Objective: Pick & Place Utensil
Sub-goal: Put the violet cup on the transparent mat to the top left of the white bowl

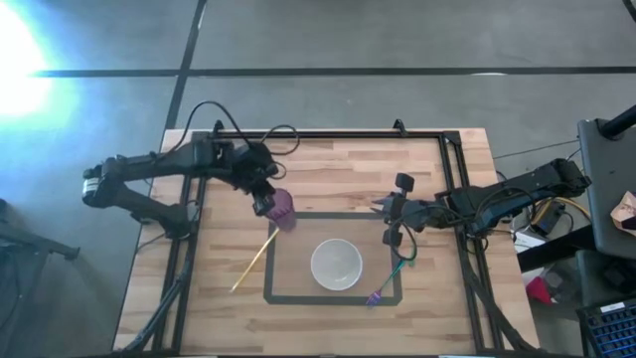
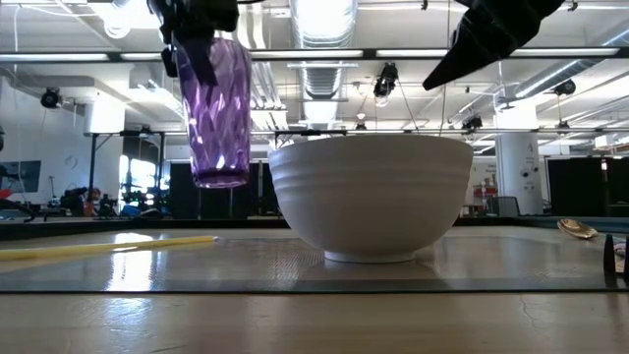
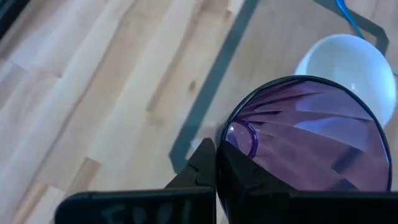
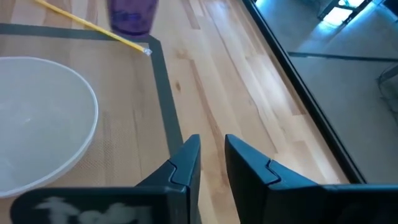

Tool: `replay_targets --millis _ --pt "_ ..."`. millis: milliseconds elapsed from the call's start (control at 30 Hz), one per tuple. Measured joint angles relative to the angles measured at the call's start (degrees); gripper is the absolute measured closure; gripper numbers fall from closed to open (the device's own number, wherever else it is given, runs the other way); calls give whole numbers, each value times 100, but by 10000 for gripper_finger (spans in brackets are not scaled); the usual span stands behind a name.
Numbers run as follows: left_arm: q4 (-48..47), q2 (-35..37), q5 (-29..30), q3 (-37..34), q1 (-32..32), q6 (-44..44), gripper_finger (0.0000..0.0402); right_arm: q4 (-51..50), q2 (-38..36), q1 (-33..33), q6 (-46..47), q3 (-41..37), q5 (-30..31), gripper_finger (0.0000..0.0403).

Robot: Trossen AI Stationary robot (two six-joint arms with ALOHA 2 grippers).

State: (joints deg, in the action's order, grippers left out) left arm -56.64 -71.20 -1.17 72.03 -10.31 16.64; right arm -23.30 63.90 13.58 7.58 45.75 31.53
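Observation:
My left gripper (image 1: pixel 264 199) is shut on a purple ribbed plastic cup (image 1: pixel 282 208), which hangs in the air left of the white bowl (image 2: pixel 371 197) in the low view. The bowl (image 1: pixel 336 264) stands on its foot inside a dark tape rectangle. A yellow stick (image 1: pixel 253 262) lies flat across the rectangle's left edge. A thin green utensil with a purple end (image 1: pixel 391 275) lies on the table right of the bowl. My right gripper (image 1: pixel 390 211) hovers above the rectangle's far right corner, narrowly open and holding nothing (image 4: pixel 211 149). My left gripper pinches the cup's rim (image 3: pixel 225 138), one finger inside the cup (image 3: pixel 242 171) and one outside (image 3: pixel 200 165). It comes from above, pointing down. The cup (image 2: pixel 218 108) hangs upright below the fingers, lifted clear of the table.
A black frame rail (image 1: pixel 328 135) runs along the table's far and right edges, with cables at the far left corner. The tape rectangle (image 1: pixel 270 261) marks the middle of the wooden top. A gold spoon-like thing (image 2: pixel 577 228) shows far right in the low view.

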Motion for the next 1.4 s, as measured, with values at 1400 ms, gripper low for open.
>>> replay_targets --millis 1400 --pt "772 -1235 581 -23 919 -170 398 4 0 -2 172 -15 11 333"
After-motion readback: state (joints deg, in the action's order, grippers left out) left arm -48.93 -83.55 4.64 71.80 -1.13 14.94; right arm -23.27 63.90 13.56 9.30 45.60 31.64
